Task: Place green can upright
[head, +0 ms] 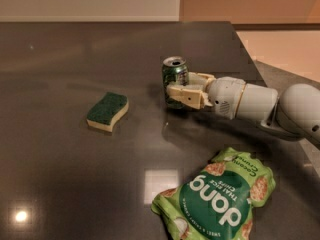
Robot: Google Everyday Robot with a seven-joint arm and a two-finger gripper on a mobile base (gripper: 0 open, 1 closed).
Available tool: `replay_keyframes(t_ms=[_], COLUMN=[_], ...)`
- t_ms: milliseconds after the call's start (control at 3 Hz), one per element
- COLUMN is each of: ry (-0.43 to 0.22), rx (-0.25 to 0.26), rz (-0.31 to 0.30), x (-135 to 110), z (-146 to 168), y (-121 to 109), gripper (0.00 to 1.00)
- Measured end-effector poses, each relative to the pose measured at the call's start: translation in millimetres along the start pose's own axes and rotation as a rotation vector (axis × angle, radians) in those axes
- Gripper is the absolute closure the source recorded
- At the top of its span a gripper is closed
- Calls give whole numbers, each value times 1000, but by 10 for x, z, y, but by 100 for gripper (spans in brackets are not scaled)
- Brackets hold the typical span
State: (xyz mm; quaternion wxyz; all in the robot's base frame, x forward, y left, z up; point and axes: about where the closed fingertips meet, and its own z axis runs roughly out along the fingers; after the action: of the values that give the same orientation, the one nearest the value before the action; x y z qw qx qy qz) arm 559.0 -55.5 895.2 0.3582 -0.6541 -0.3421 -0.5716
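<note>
**A:** Where does the green can (pixel 174 79) sit relative to the gripper (pixel 179 86)?

**B:** Right between its fingers. The gripper reaches in from the right, with the white arm (pixel 245 103) lying low and nearly level over the dark table (pixel 60 184). One cream finger (pixel 183 94) crosses the near side of the can at mid-height, and the other shows at the can's far right side. They look closed on the can's body, with no gap that I can make out.

**A:** And the can's long axis?

**B:** Vertical, or very close to it. The silver top with its opening faces up, and the fingers run across the axis, not along it. The can is upright in the grasp, toward the far middle of the table.

**A:** Is the base down on the surface?

**B:** I can't tell. The bottom edge is at the tabletop or just above it, and the sheen there hides any gap.

**A:** So what does the next move turn on?

**B:** In my judgement, on that base. Once it rests flat, the fingers should open sideways and draw back to the right without tipping it. The green-topped sponge (pixel 107 111) lies well to the left and the dang snack bag (pixel 220 201) is nearer and to the right, both out of the way.
</note>
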Motion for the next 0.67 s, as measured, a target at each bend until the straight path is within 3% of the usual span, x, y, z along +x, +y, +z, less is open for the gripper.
replay_keyframes(t_ms=[333,667], ry=[21,42], rx=[8,8], rz=[4,-11], x=[-62,-88], z=[33,65], y=[21,11], gripper=[100,84])
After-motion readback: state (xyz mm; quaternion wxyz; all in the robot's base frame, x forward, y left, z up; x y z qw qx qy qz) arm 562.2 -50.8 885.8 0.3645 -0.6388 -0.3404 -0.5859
